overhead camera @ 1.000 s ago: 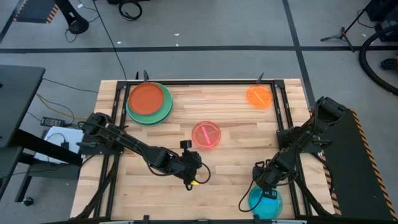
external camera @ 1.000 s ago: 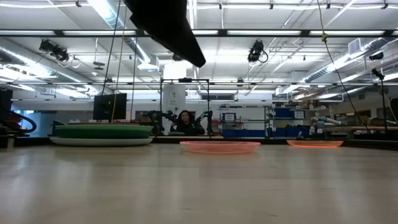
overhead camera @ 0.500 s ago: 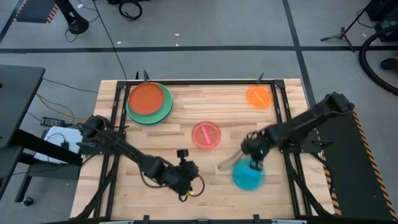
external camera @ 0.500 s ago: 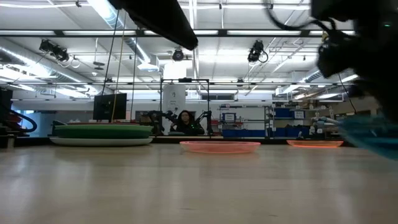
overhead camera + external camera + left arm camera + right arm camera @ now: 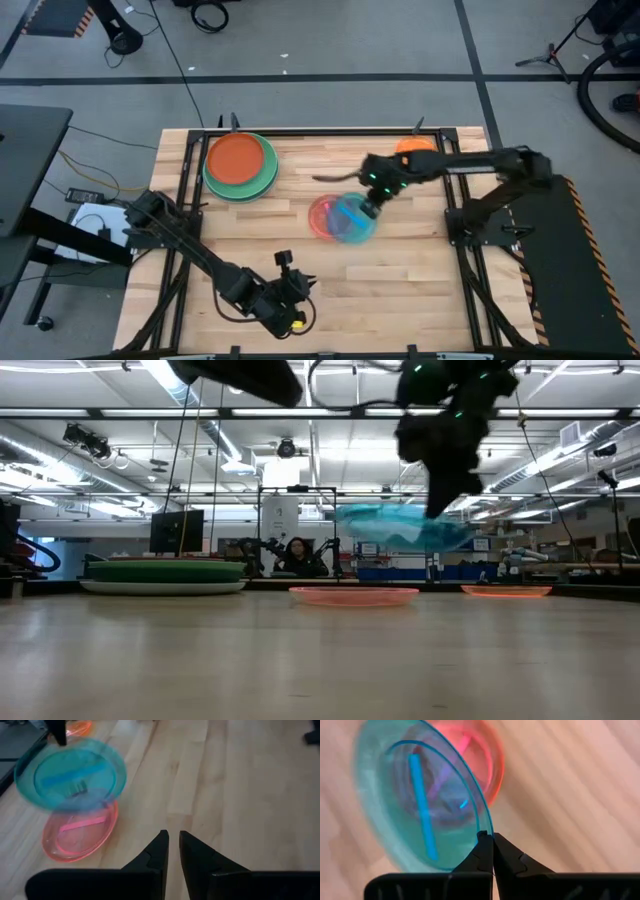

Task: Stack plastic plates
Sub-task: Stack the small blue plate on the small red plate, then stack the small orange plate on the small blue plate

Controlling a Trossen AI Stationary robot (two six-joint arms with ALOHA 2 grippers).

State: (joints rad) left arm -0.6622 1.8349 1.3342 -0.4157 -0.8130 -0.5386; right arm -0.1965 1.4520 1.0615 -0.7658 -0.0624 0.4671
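Cyan plate point(image 5: 350, 217): pinched by its rim in the right gripper point(image 5: 372, 196), carried clear of the table above the pink plate point(image 5: 324, 216), probably for stacking there.

Orange plate point(image 5: 413, 146): far edge, partly hidden behind the right arm.

Large stack point(image 5: 241, 165): red-orange on top, green rims below; lower plates not countable.

Left gripper point(image 5: 287, 318): near front edge, fingers nearly together, holding nothing in its wrist view; a yellow-green bit beside it is unidentifiable.
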